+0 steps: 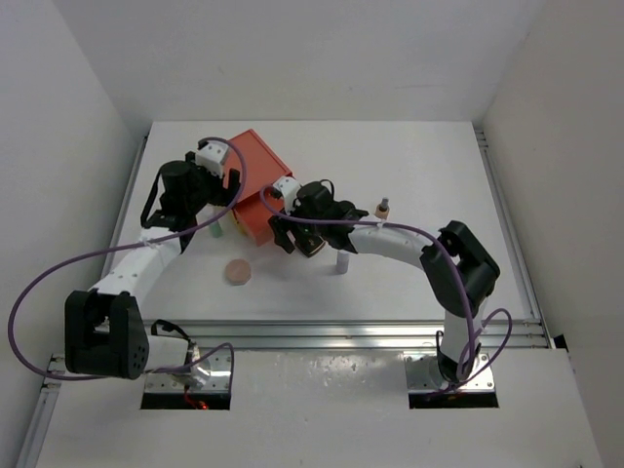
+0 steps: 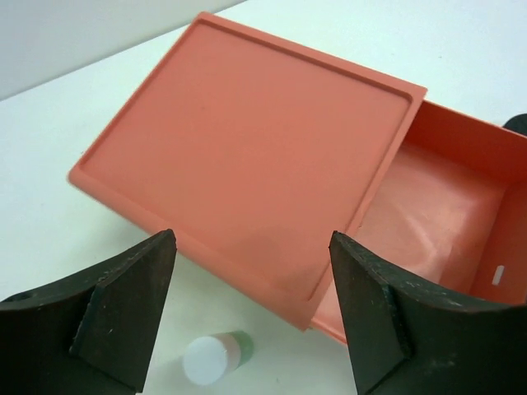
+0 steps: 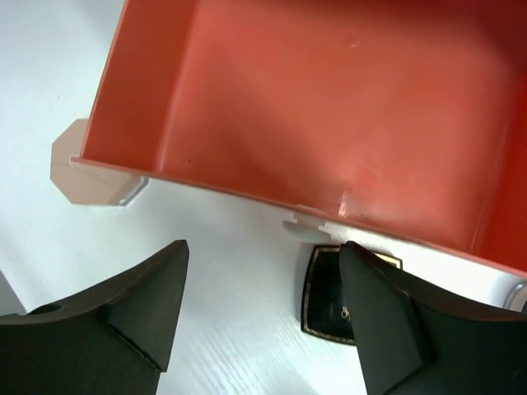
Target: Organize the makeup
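My right gripper (image 3: 263,317) is open well above the table, in front of the pulled-out orange-red drawer (image 3: 329,107), which holds nothing. A black square compact with a gold edge (image 3: 325,296) lies flat by the drawer's front, partly behind my right finger. My left gripper (image 2: 251,329) is open over the box's lid (image 2: 247,156), with a small white-capped green bottle (image 2: 216,356) on the table below it. From above I see a pink disc (image 1: 238,272), a white cylindrical bottle (image 1: 342,263) and a tan dark-capped bottle (image 1: 382,208), all standing free.
The orange-red box (image 1: 255,161) sits at the table's back left, its drawer (image 1: 255,222) drawn out toward the front. Both arms crowd around it. A metal rail (image 1: 351,331) runs along the near table edge.
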`<action>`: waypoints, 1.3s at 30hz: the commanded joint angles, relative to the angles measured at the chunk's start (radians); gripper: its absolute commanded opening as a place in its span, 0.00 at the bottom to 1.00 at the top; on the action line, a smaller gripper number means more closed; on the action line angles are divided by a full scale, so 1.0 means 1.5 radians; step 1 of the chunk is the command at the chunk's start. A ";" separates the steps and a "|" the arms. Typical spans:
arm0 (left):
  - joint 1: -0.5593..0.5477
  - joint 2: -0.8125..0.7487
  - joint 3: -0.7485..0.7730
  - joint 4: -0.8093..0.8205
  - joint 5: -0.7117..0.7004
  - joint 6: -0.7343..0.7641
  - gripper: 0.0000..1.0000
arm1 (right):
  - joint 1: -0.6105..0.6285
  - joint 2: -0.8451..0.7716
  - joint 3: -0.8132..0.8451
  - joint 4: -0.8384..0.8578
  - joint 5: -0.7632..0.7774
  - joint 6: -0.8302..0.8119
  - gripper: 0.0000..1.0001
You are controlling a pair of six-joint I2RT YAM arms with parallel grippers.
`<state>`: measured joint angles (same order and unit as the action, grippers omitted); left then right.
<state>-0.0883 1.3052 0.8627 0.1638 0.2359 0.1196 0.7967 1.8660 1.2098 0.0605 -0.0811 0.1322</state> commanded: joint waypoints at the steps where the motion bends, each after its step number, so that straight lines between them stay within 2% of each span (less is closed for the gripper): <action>1: 0.020 -0.027 0.032 -0.043 0.002 0.000 0.81 | 0.006 -0.043 0.013 -0.010 -0.018 -0.014 0.74; 4: 0.053 -0.045 0.046 -0.078 0.002 0.018 0.69 | 0.006 -0.075 0.010 -0.054 -0.020 -0.035 0.80; 5: 0.059 -0.051 0.046 -0.103 0.002 0.029 0.63 | 0.005 -0.082 0.006 -0.064 -0.021 -0.040 0.81; 6: 0.066 -0.058 0.046 -0.114 0.009 0.046 0.52 | 0.006 -0.108 0.005 -0.085 -0.021 -0.045 0.85; 8: 0.087 -0.086 0.032 -0.142 0.019 0.053 0.46 | -0.001 -0.133 -0.009 -0.113 -0.025 -0.065 0.90; 10: 0.112 -0.106 0.003 -0.149 0.040 0.062 0.46 | -0.013 -0.157 -0.015 -0.154 -0.032 -0.069 0.93; 13: 0.144 -0.130 -0.038 -0.156 0.054 0.054 0.51 | -0.039 -0.197 -0.012 -0.203 -0.054 -0.053 0.95; 15: 0.151 -0.137 -0.055 -0.156 0.061 0.042 0.55 | -0.068 -0.209 -0.007 -0.239 -0.068 -0.029 0.95; 16: 0.160 -0.144 -0.064 -0.156 0.083 0.042 0.57 | -0.077 -0.222 -0.001 -0.250 -0.067 -0.018 0.91; 18: 0.167 -0.151 -0.099 -0.137 0.100 0.048 0.62 | -0.121 -0.238 0.008 -0.299 -0.068 0.008 0.86; 20: 0.174 -0.159 -0.151 -0.082 0.100 0.042 0.68 | -0.154 -0.242 0.002 -0.345 -0.066 -0.004 0.86; 21: 0.174 -0.159 -0.165 -0.059 0.100 0.033 0.75 | -0.157 -0.257 -0.017 -0.351 -0.058 -0.011 0.87; 23: 0.174 -0.150 -0.186 -0.009 0.093 0.024 0.79 | -0.163 -0.272 -0.036 -0.357 -0.047 -0.029 0.91; 26: 0.174 -0.142 -0.193 0.015 0.102 0.017 0.79 | -0.167 -0.323 -0.105 -0.309 -0.051 -0.052 0.97; 30: 0.174 -0.142 -0.205 0.023 0.109 0.024 0.79 | -0.169 -0.358 -0.226 -0.205 -0.087 -0.071 0.97; 34: 0.168 -0.142 -0.212 0.037 0.101 0.017 0.79 | -0.166 -0.336 -0.300 -0.154 -0.099 -0.054 0.97; 39: 0.156 -0.142 -0.212 0.043 0.088 0.010 0.80 | -0.167 -0.289 -0.333 -0.046 -0.085 -0.023 0.89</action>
<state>0.1558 1.0996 0.5503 0.1703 0.3672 0.1524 0.5411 1.4101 0.7189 -0.1806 -0.1947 0.0624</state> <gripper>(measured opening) 0.796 0.901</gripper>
